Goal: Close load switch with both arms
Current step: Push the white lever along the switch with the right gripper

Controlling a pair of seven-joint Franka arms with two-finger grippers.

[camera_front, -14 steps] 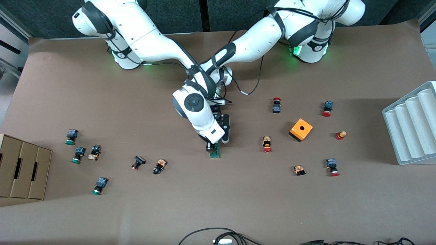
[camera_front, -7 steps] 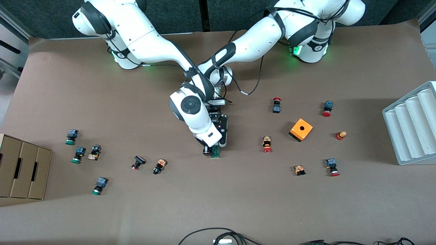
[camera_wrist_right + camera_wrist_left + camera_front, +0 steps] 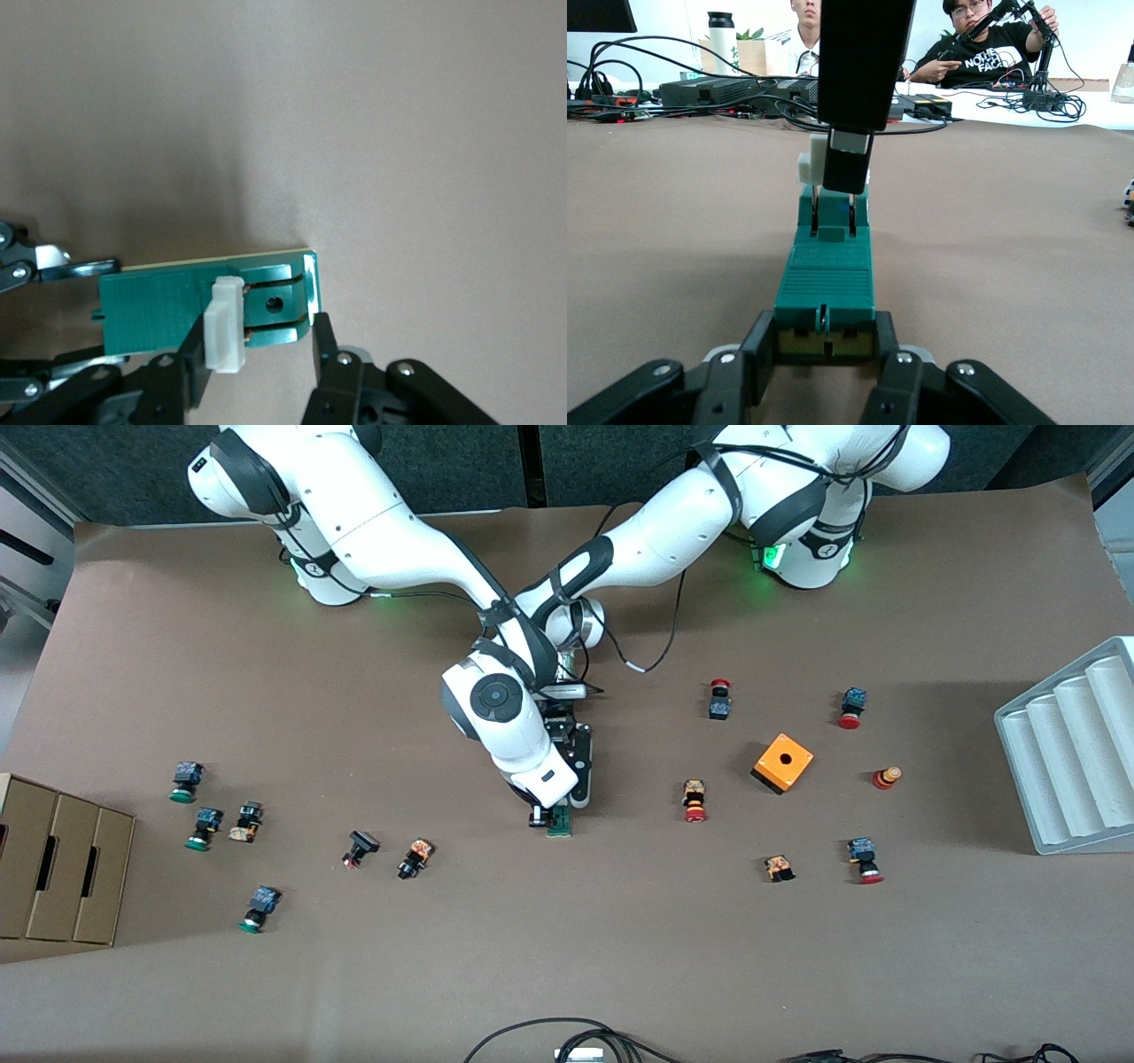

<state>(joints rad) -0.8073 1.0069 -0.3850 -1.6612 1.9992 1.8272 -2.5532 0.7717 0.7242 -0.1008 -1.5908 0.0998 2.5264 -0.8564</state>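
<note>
The dark-green load switch point(image 3: 560, 828) lies on the table's middle. My left gripper point(image 3: 572, 804) is low at the switch's end farther from the front camera and is shut on its body; in the left wrist view the fingers point(image 3: 755, 352) clamp both sides of the switch point(image 3: 826, 279). My right gripper point(image 3: 540, 817) comes down from above onto the other end. In the right wrist view one finger point(image 3: 188, 354) presses the white lever point(image 3: 223, 323) and the other touches the end of the switch point(image 3: 159, 305).
An orange cube with a hole point(image 3: 783, 763) and several red-capped push buttons point(image 3: 695, 801) lie toward the left arm's end. Several green-capped buttons point(image 3: 204, 828) and a cardboard box point(image 3: 53, 868) are toward the right arm's end. A grey tray point(image 3: 1072, 753) stands at the table's edge.
The right arm's wrist shifted a little toward the right arm's end and its gripper settled on the switch's lever end. The left gripper and the switch stayed put.
</note>
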